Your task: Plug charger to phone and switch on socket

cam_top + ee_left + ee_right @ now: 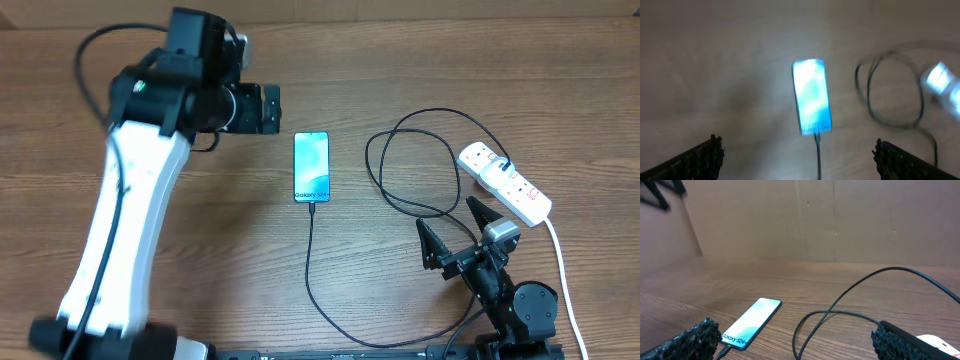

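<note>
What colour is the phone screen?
Light blue, lit. The phone shows best in the overhead view.

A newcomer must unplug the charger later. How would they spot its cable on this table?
On the wooden table, find the lit phone in the middle. The charger leaves its bottom edge, sweeps toward the robot, then loops up to the socket at right. It is thin and black, unlike the socket's thick white cord.

A wooden table [400, 60] is shown, with the phone [311, 166] laid flat near its middle, screen lit. The phone's near edge is met by the charger [307, 250], whose black cable is looped across the wood to the socket [505, 182], laid at the right.
</note>
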You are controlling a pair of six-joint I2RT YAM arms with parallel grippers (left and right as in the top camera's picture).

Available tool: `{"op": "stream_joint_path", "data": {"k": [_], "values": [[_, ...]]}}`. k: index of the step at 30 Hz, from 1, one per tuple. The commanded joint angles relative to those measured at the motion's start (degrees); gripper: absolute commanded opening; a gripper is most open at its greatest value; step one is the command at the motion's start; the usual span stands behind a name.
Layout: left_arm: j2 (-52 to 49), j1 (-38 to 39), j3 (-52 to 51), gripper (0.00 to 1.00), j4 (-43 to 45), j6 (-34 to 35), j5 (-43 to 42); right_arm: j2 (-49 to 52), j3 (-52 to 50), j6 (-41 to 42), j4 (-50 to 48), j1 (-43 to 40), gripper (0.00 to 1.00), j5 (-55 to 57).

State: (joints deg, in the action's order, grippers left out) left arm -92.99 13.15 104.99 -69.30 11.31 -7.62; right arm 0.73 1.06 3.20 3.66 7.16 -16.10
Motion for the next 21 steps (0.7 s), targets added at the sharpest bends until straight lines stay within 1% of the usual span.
{"op": "stream_joint_path", "data": {"k": [1,3,4,8,15,21], "values": [[9.14,0.76,-1.6,1.0,4.83,-6.16,4.04,-0.59,-0.61,-0.07,-0.42,-0.2,1.0,0.39],[12.85,0.68,-3.76,1.0,7.85,-8.17,4.48,-0.59,-0.61,-0.09,-0.42,-0.2,1.0,0.39],[16.41,0.31,-6.62,1.0,10.67,-8.35,5.77,-0.59,-0.61,-0.07,-0.42,-0.2,1.0,0.39],[24.52,-1.66,-15.58,1.0,16.33,-8.35,6.56,-0.59,-0.61,-0.07,-0.42,-0.2,1.0,0.39],[41.13,-8.39,-36.89,1.0,25.05,-8.35,6.4,-0.59,-0.61,-0.07,-0.42,-0.2,1.0,0.39],[56.89,-13.9,-56.72,1.0,35.06,-8.04,4.79,-0.59,-0.61,-0.07,-0.42,-0.2,1.0,0.39]]}}
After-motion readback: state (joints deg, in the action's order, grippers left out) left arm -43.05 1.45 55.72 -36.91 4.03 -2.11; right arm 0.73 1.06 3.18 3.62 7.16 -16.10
